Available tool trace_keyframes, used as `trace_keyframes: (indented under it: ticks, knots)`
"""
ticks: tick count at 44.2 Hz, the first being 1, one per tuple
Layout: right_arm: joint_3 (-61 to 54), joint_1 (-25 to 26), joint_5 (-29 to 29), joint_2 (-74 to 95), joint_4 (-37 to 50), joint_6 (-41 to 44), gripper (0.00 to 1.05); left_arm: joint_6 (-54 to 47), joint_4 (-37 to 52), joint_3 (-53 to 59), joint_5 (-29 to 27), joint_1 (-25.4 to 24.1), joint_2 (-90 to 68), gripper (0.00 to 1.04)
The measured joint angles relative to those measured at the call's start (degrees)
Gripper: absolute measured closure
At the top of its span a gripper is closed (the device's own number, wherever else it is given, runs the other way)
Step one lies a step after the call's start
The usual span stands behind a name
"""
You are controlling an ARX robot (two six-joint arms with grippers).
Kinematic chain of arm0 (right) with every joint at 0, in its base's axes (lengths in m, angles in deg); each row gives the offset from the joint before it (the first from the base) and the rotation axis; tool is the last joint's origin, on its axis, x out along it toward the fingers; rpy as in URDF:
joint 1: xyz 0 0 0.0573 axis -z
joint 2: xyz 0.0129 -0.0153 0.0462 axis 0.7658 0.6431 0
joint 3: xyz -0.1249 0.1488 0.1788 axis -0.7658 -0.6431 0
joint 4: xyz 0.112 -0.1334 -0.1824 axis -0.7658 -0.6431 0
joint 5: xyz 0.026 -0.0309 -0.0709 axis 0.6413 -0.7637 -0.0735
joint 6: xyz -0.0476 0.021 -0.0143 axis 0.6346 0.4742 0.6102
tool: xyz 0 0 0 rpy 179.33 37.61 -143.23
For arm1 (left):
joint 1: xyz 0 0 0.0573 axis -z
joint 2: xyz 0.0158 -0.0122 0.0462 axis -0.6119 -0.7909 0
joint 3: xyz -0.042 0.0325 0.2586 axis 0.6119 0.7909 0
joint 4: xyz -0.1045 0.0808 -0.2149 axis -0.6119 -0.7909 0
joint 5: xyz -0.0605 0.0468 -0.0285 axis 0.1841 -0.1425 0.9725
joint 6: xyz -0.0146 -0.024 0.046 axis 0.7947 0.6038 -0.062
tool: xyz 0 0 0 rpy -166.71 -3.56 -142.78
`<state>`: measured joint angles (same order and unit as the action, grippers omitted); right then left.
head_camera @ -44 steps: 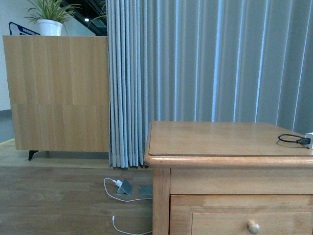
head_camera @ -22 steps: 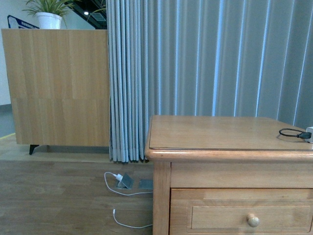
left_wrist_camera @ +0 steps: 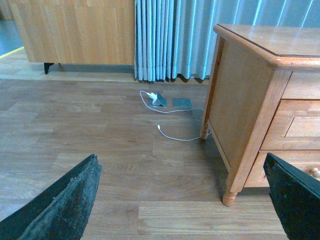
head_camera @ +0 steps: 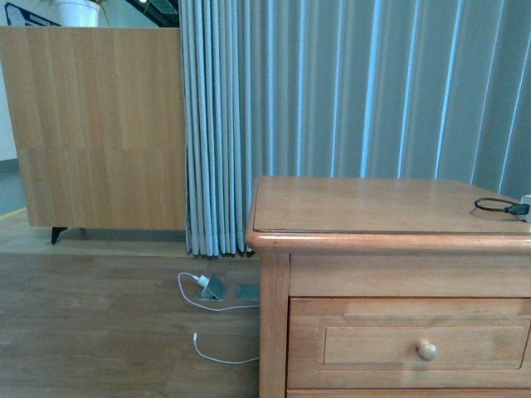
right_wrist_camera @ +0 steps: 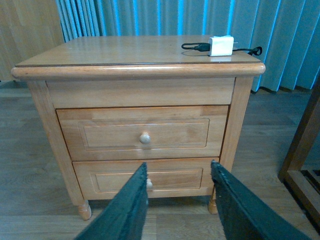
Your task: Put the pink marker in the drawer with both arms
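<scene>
Right wrist view: drawer (right_wrist_camera: 145, 132) beyond hand (right_wrist_camera: 178, 192).

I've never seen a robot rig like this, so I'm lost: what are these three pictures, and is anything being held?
All three come from cameras on one two-armed robot. The front view looks ahead at a wooden nightstand with its top drawer closed. The other two sit on the wrists. The left end effector shows wide-apart dark fingers over bare floor. The right end effector faces the nightstand, open and empty. On top lie a black cable and a white charger. No pink marker is visible.
</scene>
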<state>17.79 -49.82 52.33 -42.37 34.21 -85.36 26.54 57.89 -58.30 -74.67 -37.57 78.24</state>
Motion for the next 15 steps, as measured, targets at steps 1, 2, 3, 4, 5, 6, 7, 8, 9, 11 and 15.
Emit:
trace_keyframes:
  ticks: [1,2,3,4,5,6,7,8,9,11,15]
  knots:
    - [0.00,0.00,0.00,0.00,0.00,0.00,0.61,0.00,0.00,0.00,0.00,0.00,0.00,0.06]
    - [0.00,0.00,0.00,0.00,0.00,0.00,0.58,0.00,0.00,0.00,0.00,0.00,0.00,0.06]
    - [0.00,0.00,0.00,0.00,0.00,0.00,0.54,0.00,0.00,0.00,0.00,0.00,0.00,0.06]
    - [0.00,0.00,0.00,0.00,0.00,0.00,0.51,0.00,0.00,0.00,0.00,0.00,0.00,0.06]
    - [0.00,0.00,0.00,0.00,0.00,0.00,0.45,0.00,0.00,0.00,0.00,0.00,0.00,0.06]
    - [0.00,0.00,0.00,0.00,0.00,0.00,0.40,0.00,0.00,0.00,0.00,0.00,0.00,0.06]
    - [0.00,0.00,0.00,0.00,0.00,0.00,0.35,0.00,0.00,0.00,0.00,0.00,0.00,0.06]
    - [0.00,0.00,0.00,0.00,0.00,0.00,0.30,0.00,0.00,0.00,0.00,0.00,0.00,0.06]
    - [0.00,0.00,0.00,0.00,0.00,0.00,0.24,0.00,0.00,0.00,0.00,0.00,0.00,0.06]
    - [0.00,0.00,0.00,0.00,0.00,0.00,0.17,0.00,0.00,0.00,0.00,0.00,0.00,0.06]
    - [0.00,0.00,0.00,0.00,0.00,-0.04,0.07,0.00,0.00,0.00,0.00,0.00,0.00,0.06]
